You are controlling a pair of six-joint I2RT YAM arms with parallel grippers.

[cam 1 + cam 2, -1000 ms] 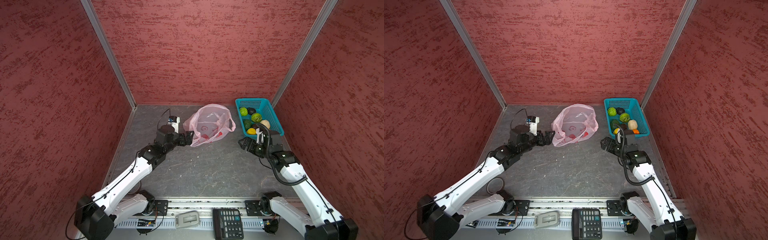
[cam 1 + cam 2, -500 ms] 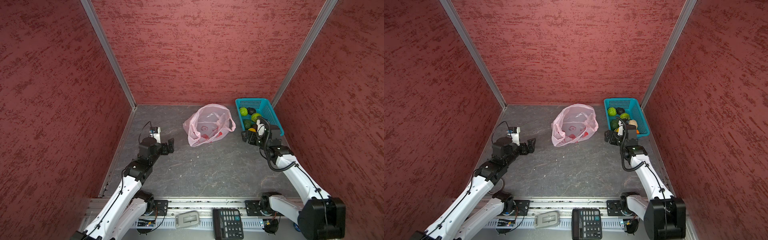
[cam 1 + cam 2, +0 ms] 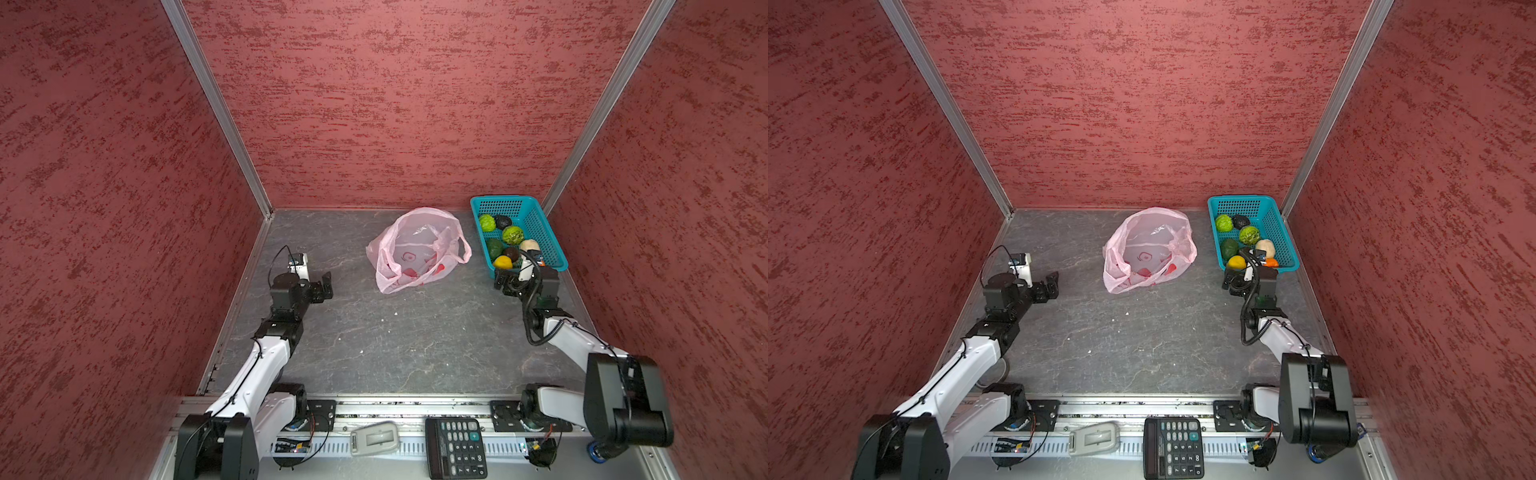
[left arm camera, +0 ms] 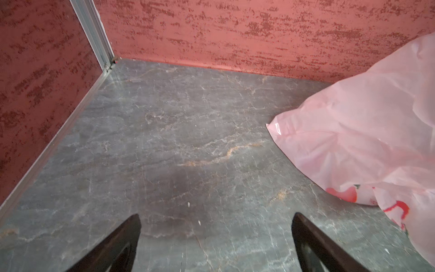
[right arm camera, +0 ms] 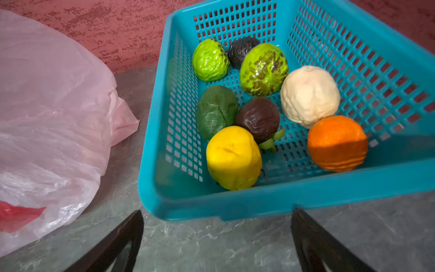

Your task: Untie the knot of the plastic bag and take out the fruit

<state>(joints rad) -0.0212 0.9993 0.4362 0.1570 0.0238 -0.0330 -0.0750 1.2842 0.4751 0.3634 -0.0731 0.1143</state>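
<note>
While the fruit [image 3: 513, 235] sat in the teal basket [image 3: 503, 200] in the wall corner, the plastic bag [image 3: 417, 253] slumped just beside it; the right gripper [image 3: 501, 283] gaped empty at the basket's near rim, and the left gripper [image 3: 328, 286], wide too, had retreated across bare floor [image 3: 395, 332].

1. plastic bag [image 3: 415, 253]: thin, translucent, pale pink with red printed marks [image 3: 409, 272]. It lies slumped and crumpled on the grey table [image 3: 395, 332] near the back wall, its mouth gaping open. One handle loop [image 3: 463, 254] trails loose toward the teal basket [image 5: 259, 205]. A narrow strip of table separates bag and basket.

2. fruit: eight small roundish pieces, all inside the basket.
- bumpy bright green [image 5: 210, 60]
- black [image 5: 241, 50]
- green mottled brown [image 5: 263, 69]
- cream-white [image 5: 309, 96]
- dark green [image 5: 216, 111]
- dark brown, glossy [image 5: 257, 119]
- yellow [image 5: 233, 157], near the front rim
- orange [image 5: 337, 143], near the front rim
</note>
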